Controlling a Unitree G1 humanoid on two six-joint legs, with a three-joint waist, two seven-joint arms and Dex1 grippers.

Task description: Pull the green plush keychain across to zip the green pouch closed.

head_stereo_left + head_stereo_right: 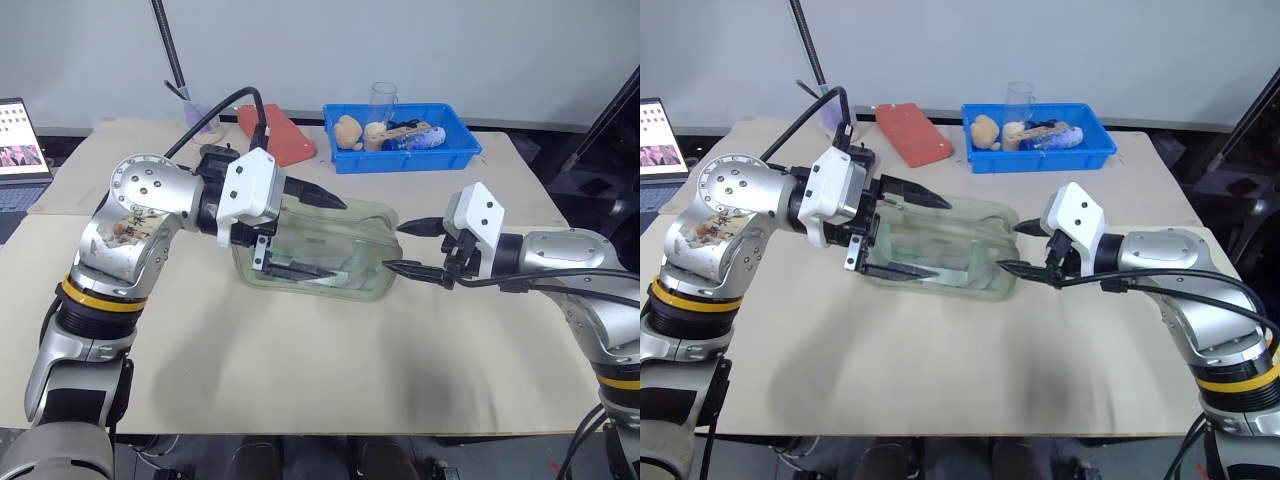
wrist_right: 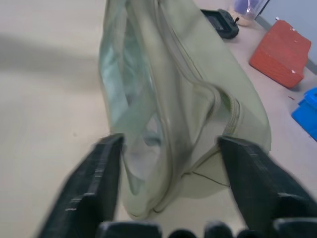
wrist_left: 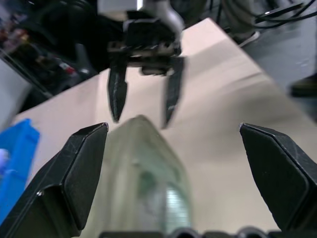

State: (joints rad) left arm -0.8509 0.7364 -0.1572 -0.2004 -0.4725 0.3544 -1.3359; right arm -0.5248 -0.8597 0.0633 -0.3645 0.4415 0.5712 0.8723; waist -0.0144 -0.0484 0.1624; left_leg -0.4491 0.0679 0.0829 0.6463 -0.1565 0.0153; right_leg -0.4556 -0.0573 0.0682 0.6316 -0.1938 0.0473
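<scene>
The green pouch [image 1: 350,235] lies lengthwise at the middle of the table, its zipper along the top [image 2: 173,64]. My left gripper [image 1: 340,242] hangs open over the pouch's left half, one finger above the top and one along the near side, with nothing held. At the pouch's right end my right gripper [image 1: 392,247] stands open, and that end sits between its fingers [image 2: 94,188]. The left wrist view looks along the pouch [image 3: 143,168] to the right gripper [image 3: 142,119] facing it. The green plush keychain is hidden.
A blue tray [image 1: 405,163] with a tan plush and other small items stands at the back, with a clear cup [image 1: 382,100] in it. A red-orange flat case [image 1: 278,133] lies to its left. A laptop [image 1: 20,150] sits at the far left. Bare tabletop lies in front of the pouch.
</scene>
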